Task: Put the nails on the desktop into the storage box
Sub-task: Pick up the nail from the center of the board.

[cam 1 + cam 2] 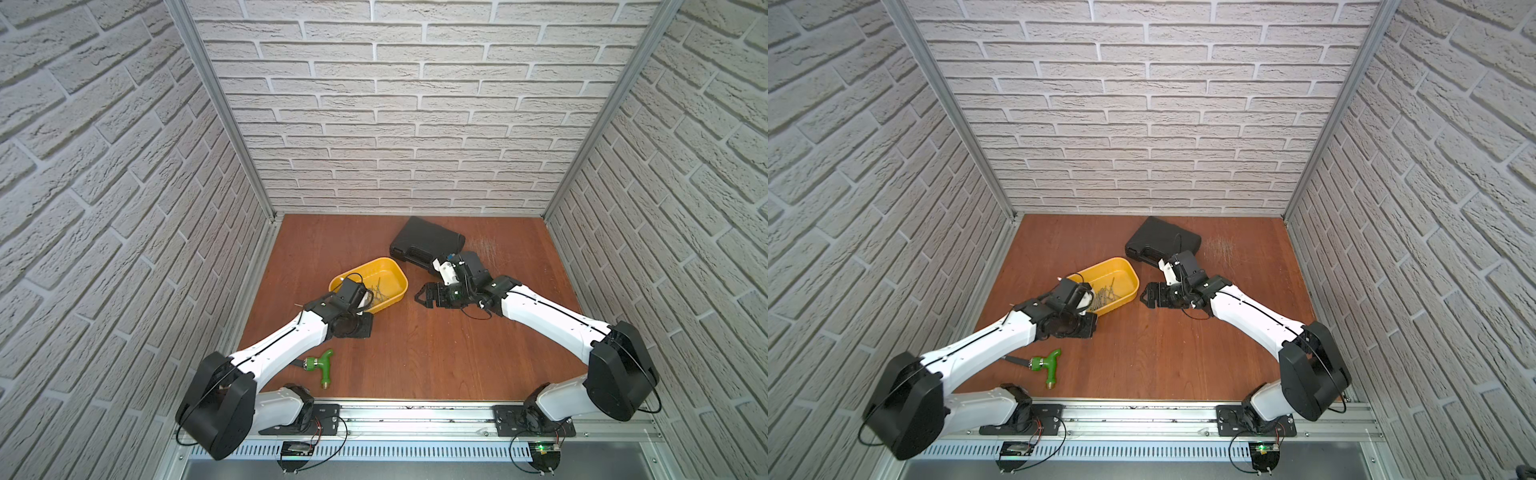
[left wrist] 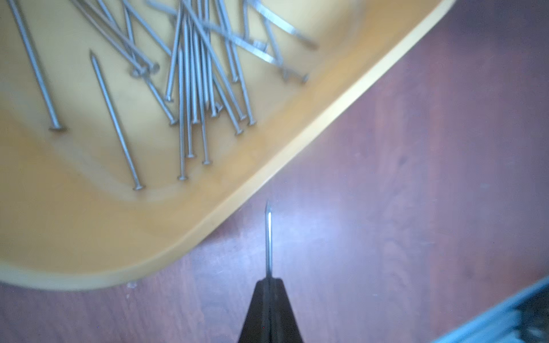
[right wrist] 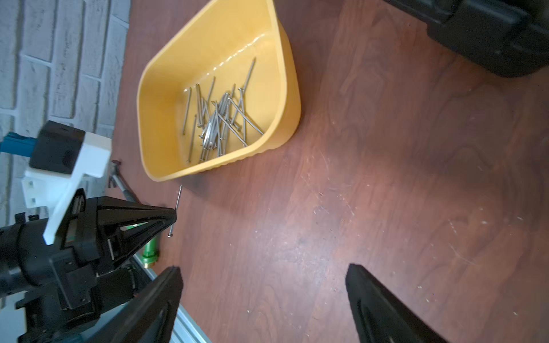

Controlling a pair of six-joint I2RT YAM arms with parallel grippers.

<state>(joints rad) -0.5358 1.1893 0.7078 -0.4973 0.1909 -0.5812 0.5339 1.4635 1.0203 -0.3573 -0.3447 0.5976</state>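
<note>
The yellow storage box (image 1: pixel 399 276) (image 1: pixel 1129 274) stands left of centre on the reddish-brown desktop (image 1: pixel 436 353). Several silvery nails (image 2: pixel 190 74) (image 3: pixel 217 121) lie in a loose heap inside it. My left gripper (image 2: pixel 269 280) (image 3: pixel 173 212) hangs just outside the box's near rim (image 2: pixel 297 142), over bare wood. It is shut on one nail (image 2: pixel 269 237) (image 3: pixel 177 202), which sticks out past the fingertips. My right gripper (image 3: pixel 263 267) (image 1: pixel 419 296) is to the right of the box, low over the desktop. It is open, with nothing between its fingers.
A black moulded case (image 1: pixel 424 241) lies at the back, behind the right wrist. A green-handled tool (image 1: pixel 322 365) lies near the front left beside the left arm. Brick-pattern walls close three sides. An aluminium rail (image 1: pixel 415 415) runs along the front.
</note>
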